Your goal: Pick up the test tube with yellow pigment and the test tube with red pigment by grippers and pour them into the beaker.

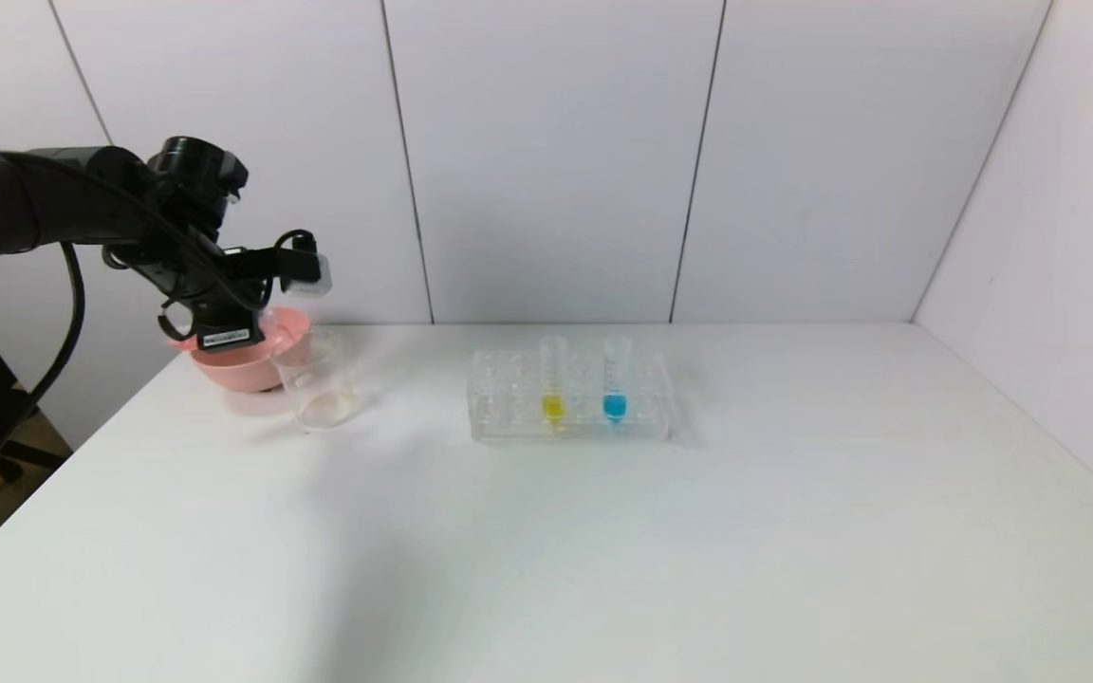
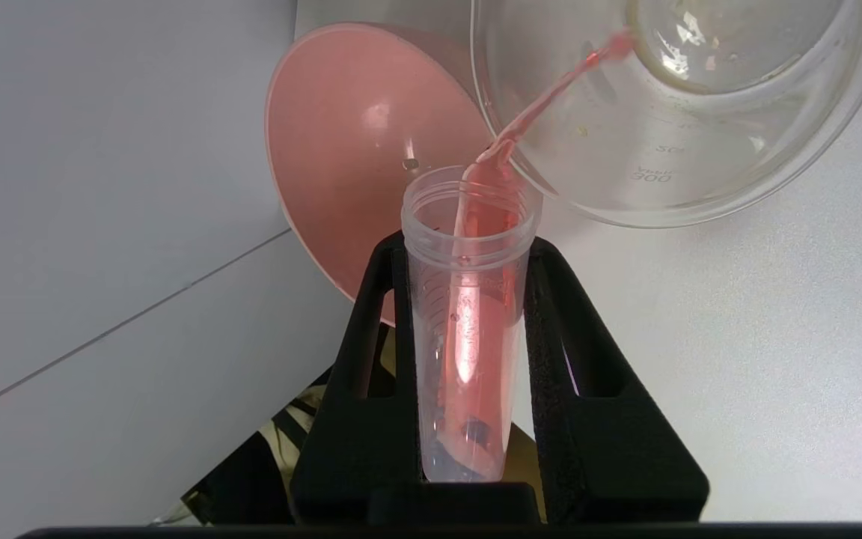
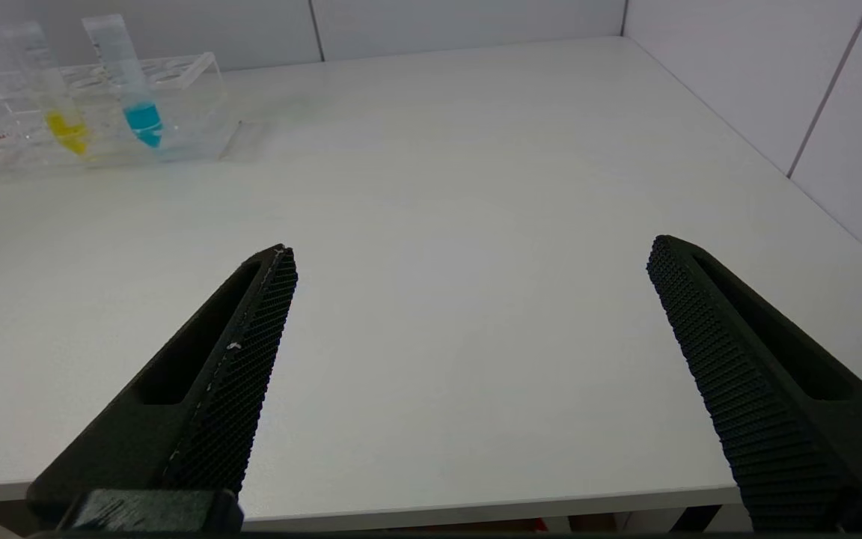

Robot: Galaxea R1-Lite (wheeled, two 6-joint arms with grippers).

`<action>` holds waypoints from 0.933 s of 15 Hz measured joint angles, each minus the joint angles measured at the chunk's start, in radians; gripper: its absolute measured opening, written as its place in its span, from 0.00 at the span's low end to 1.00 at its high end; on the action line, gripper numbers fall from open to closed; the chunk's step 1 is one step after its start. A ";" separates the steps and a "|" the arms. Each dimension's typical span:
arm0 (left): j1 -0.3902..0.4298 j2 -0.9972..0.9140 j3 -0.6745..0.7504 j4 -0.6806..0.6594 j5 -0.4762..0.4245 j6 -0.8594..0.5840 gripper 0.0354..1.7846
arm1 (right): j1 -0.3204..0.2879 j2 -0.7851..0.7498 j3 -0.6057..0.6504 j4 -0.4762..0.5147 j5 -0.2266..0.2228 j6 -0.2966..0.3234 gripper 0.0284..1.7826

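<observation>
My left gripper (image 2: 468, 243) is shut on the test tube with red pigment (image 2: 468, 337) and holds it tipped mouth-down over the beaker (image 2: 700, 150). A thin red stream (image 2: 543, 97) runs from the tube's mouth into the beaker. In the head view the left gripper (image 1: 271, 308) hangs just above the beaker (image 1: 319, 384) at the table's far left. The test tube with yellow pigment (image 1: 553, 384) stands upright in the clear rack (image 1: 509, 408); it also shows in the right wrist view (image 3: 57, 97). My right gripper (image 3: 468, 254) is open and empty over the table's front edge.
A pink bowl (image 1: 243, 365) sits right behind the beaker, close under the left arm; it also shows in the left wrist view (image 2: 356, 135). A blue-liquid tube (image 1: 615, 384) stands in the rack beside the yellow one. White walls close the back and right.
</observation>
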 joint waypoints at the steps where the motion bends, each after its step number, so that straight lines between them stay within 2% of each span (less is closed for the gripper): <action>1: -0.007 0.000 0.000 0.000 0.015 0.007 0.23 | 0.000 0.000 0.000 0.000 0.000 0.000 0.96; 8: -0.031 -0.003 0.000 0.007 0.060 0.020 0.23 | 0.000 0.000 0.000 0.000 0.000 0.000 0.96; 14: -0.065 -0.010 0.000 0.048 0.152 0.033 0.23 | 0.000 0.000 0.000 0.000 0.000 0.000 0.96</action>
